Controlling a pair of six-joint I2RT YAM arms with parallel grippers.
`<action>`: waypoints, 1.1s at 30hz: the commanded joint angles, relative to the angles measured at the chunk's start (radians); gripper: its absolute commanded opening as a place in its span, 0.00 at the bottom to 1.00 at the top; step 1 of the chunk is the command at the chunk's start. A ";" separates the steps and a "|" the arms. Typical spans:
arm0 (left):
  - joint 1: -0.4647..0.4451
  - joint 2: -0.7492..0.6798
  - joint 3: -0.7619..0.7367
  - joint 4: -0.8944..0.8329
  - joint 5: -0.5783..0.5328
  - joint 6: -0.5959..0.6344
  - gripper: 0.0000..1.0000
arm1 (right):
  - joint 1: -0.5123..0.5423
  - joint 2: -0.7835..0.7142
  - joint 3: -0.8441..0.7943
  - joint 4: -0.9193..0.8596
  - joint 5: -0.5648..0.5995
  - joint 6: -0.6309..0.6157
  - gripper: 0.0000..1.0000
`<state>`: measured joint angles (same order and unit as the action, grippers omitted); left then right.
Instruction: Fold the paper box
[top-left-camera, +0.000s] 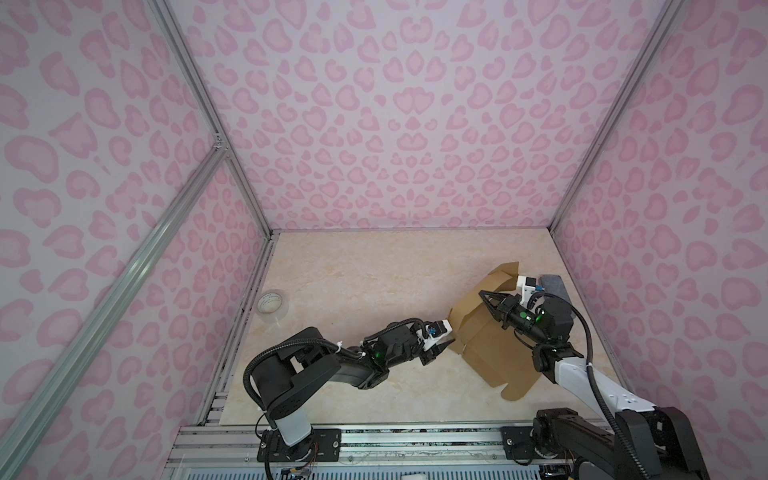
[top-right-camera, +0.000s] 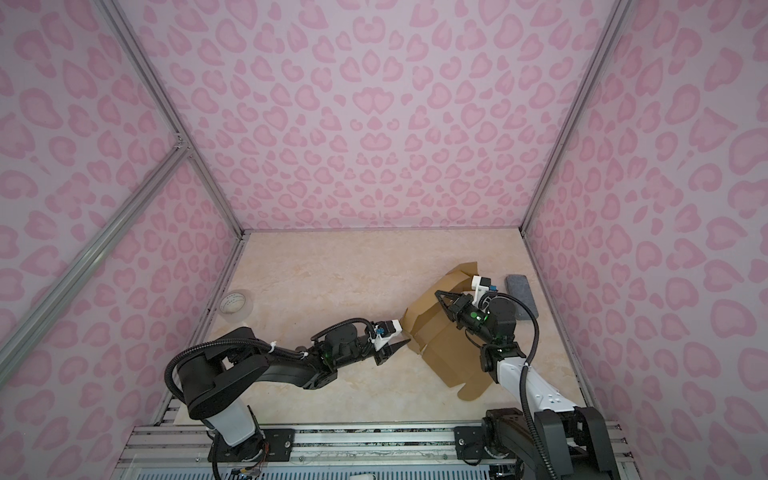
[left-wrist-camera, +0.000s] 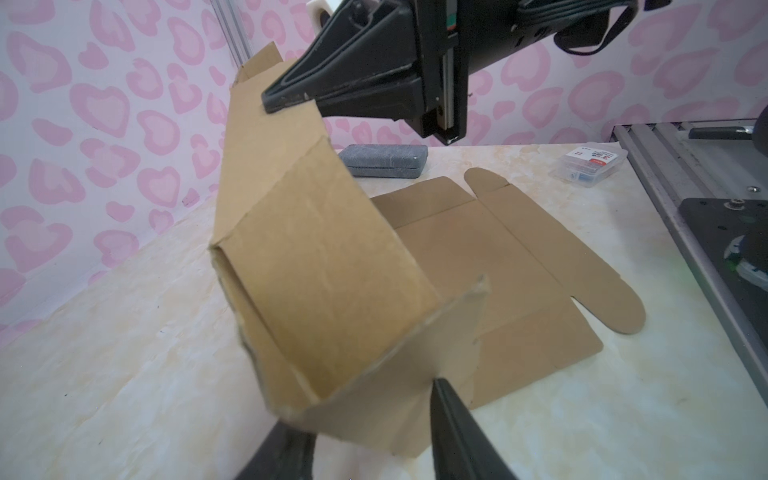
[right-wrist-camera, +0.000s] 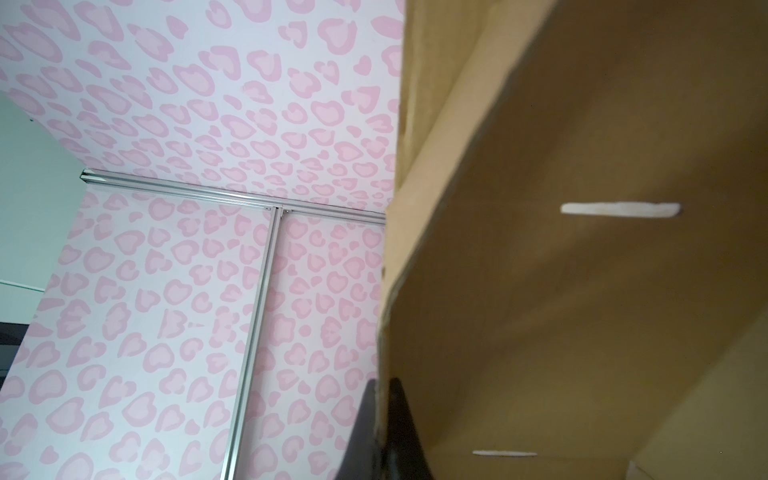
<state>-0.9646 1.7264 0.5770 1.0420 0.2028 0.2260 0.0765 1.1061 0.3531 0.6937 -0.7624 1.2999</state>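
The paper box (top-left-camera: 490, 336) lies at the table's four o'clock. The right gripper (top-left-camera: 484, 296) pinches its raised wall; the left gripper (left-wrist-camera: 374, 432), jaws apart, straddles the near flap, which wants creasing inward along its score.

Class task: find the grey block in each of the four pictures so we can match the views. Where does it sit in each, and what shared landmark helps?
Top view: grey block, far right, behind the right arm, partly hidden.
Top view: block, far right, fully visible by the wall.
Left wrist: block, on the table beyond the box.
Right wrist: not in it.
Landmark: the box, in all four.
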 joint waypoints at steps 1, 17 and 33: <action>-0.005 0.005 0.011 0.036 0.044 -0.016 0.46 | 0.000 -0.005 -0.002 0.055 -0.015 0.014 0.00; -0.033 0.053 0.047 0.036 0.023 -0.015 0.45 | -0.004 -0.043 -0.073 0.007 0.015 -0.071 0.00; -0.079 0.081 0.068 0.022 -0.081 0.068 0.45 | -0.036 -0.065 -0.127 0.172 -0.022 -0.047 0.00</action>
<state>-1.0367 1.7992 0.6319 1.0233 0.1493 0.2562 0.0402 1.0466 0.2329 0.8017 -0.7555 1.2461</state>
